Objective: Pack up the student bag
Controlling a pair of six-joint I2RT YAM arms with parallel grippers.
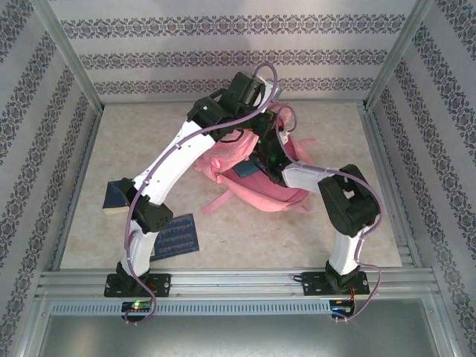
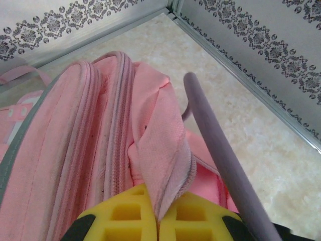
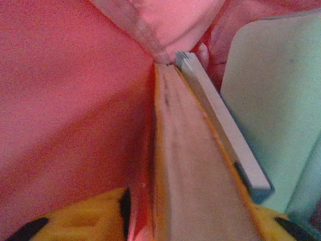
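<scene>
the left yellow plastic fingers [image 2: 125, 221] are pressed together on a folded zippered edge of the large pink fabric backpack [image 1: 256, 195], which lies at the middle of the mottled beige desk [image 1: 223, 238]. the right yellow fingers [image 3: 90, 221] stand apart inside its smooth red-pink lining [image 3: 65, 100], flanking a thick book [image 3: 185, 165] with a pale page edge. a thinner teal-covered book [image 3: 271, 100] leans just beside it.
</scene>
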